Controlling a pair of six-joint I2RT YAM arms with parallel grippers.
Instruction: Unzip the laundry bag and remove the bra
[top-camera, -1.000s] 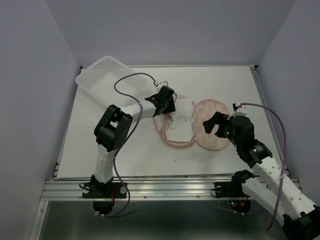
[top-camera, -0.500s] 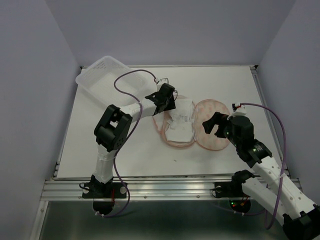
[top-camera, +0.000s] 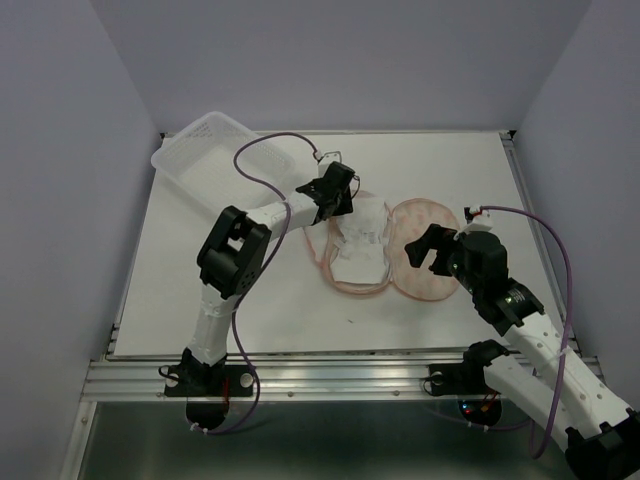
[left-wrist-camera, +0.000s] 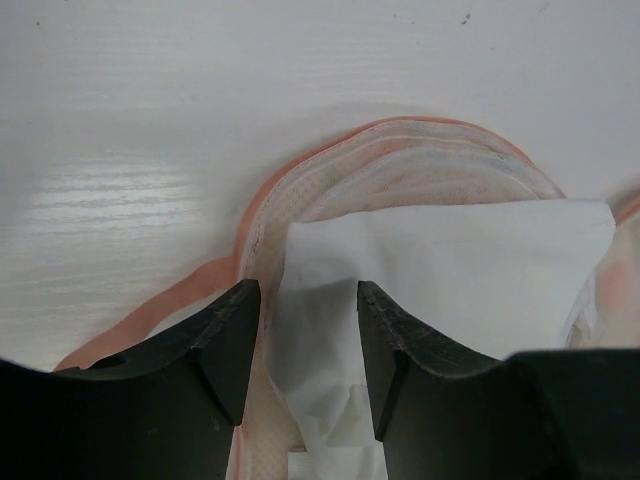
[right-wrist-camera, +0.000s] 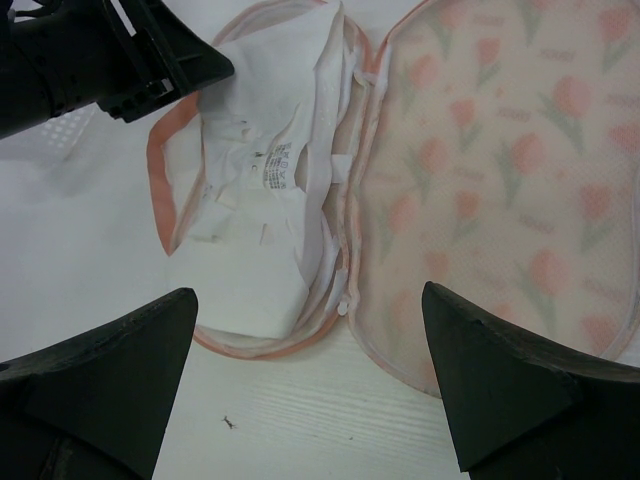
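The laundry bag (top-camera: 428, 275) lies unzipped and spread flat in two halves, its tulip-print lid (right-wrist-camera: 500, 150) to the right. The white bra (top-camera: 362, 240) rests in the left half, label side up (right-wrist-camera: 260, 170). At that half's far left rim my left gripper (top-camera: 340, 195) is half open over the bra (left-wrist-camera: 450, 260), white fabric showing in the gap (left-wrist-camera: 308, 300). My right gripper (top-camera: 425, 250) hovers wide open above the bag's near edge, nothing between its fingers (right-wrist-camera: 308, 300). The left gripper (right-wrist-camera: 150, 60) also shows at the top left of the right wrist view.
A clear plastic tray (top-camera: 215, 160) sits tilted at the table's back left corner. Grey walls close in the table on three sides. The metal rail (top-camera: 330, 375) runs along the near edge by the arm bases.
My left gripper has shifted slightly toward the back right, still at the bag's rim. The right arm and the bag have not moved.
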